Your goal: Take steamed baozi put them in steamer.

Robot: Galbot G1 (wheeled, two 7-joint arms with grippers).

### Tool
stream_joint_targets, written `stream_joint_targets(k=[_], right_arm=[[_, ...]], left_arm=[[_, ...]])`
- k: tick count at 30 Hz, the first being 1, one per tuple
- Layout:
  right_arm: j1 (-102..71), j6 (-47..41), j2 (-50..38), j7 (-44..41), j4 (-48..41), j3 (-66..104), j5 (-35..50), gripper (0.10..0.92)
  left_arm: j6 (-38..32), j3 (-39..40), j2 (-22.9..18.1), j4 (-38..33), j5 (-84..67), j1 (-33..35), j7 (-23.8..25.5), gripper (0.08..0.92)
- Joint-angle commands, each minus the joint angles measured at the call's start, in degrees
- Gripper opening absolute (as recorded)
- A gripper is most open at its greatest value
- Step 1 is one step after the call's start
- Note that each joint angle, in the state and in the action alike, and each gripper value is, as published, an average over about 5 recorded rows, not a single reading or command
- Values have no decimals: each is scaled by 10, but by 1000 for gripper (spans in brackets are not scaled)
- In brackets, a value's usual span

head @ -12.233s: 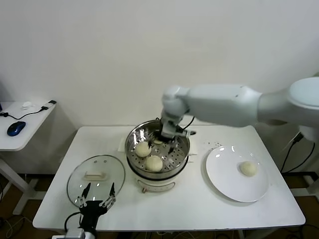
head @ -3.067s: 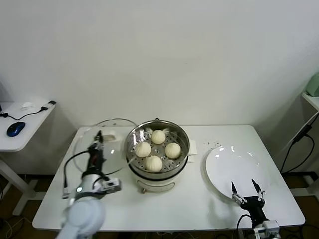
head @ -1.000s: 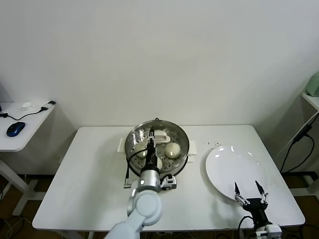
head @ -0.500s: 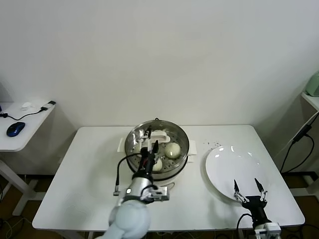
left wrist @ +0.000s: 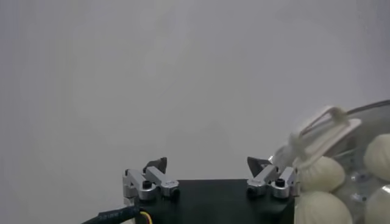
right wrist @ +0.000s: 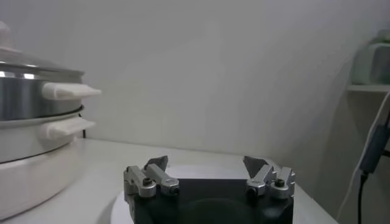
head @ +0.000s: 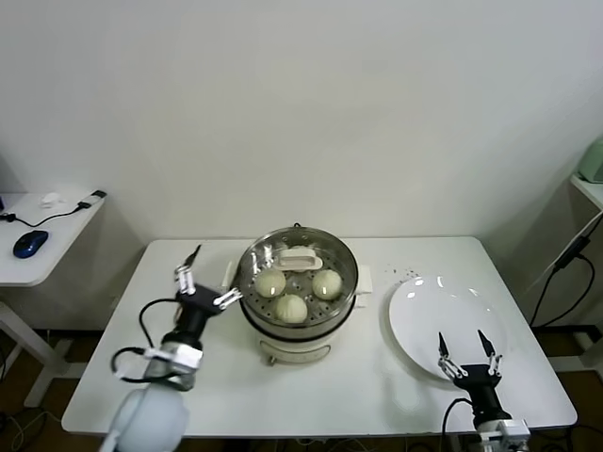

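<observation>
The steamer (head: 325, 330) stands mid-table with a glass lid (head: 300, 261) on it. Through the glass I see three steamed baozi, at the left (head: 270, 282), right (head: 326, 282) and front (head: 291, 307). My left gripper (head: 213, 275) hovers open just left of the steamer, holding nothing. Its wrist view shows the open left gripper (left wrist: 206, 162) with the lid's white handle (left wrist: 323, 125) and the baozi (left wrist: 320, 173) off to one side. My right gripper (head: 461, 337) stands open and empty at the front edge of the white plate (head: 443, 311). The right wrist view has the right gripper (right wrist: 206, 160) open and the steamer (right wrist: 30, 122) farther off.
The white plate at the right is bare. A small side table (head: 57, 221) with a blue mouse (head: 30, 242) stands beyond the table's left edge. A cable (head: 565, 273) hangs at the far right. Some crumbs (head: 407, 275) lie behind the plate.
My left gripper has opened, let go of the lid's handle and drawn back to the steamer's left. The lid now rests on the steamer. The right gripper has moved from over the steamer to the plate's front edge.
</observation>
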Motion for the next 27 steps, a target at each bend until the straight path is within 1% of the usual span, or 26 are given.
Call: stream_joint_targets(k=[1,8,27], right_arm=[[10,4,-2,8,-14,-10,18,823],[10,-5,-15,12,-17,-21,31,823],[16,-9,-18,13,-22,-26,28,823]], left_arm=[[-122,-103,6,164,-356,65,-27,823],[-146,-89,-14,201,-321,63,-19,823],[-166,-80,-21,193,-289,72,-4,823]])
